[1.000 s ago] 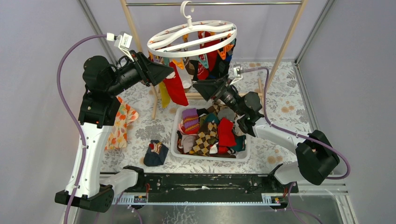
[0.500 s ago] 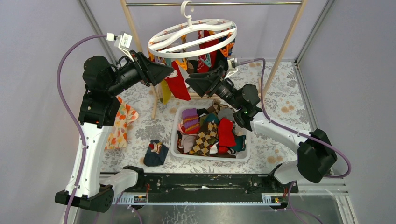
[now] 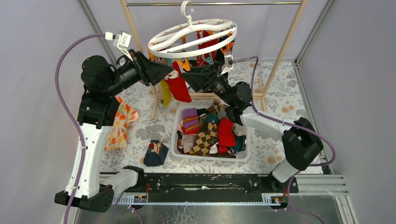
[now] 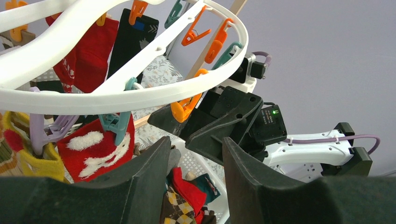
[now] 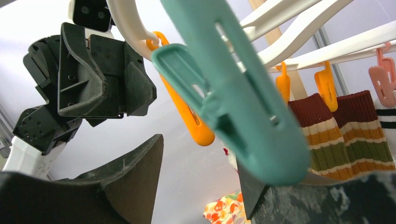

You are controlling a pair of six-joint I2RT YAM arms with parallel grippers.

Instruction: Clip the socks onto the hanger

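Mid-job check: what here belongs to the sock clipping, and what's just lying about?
Job: hanger, teal clip, socks in the basket, loose dark sock.
Lying about: flowered cloth, wooden rack.

Left claw [image 3: 169, 71], right claw [image 3: 190, 80] raised; parted

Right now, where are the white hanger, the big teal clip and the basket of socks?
white hanger [image 4: 93, 95]: left wrist view, on its near rim.
teal clip [image 5: 261, 154]: right wrist view, on its thick lower body.
basket [image 3: 210, 157]: top view, on its near white rim.
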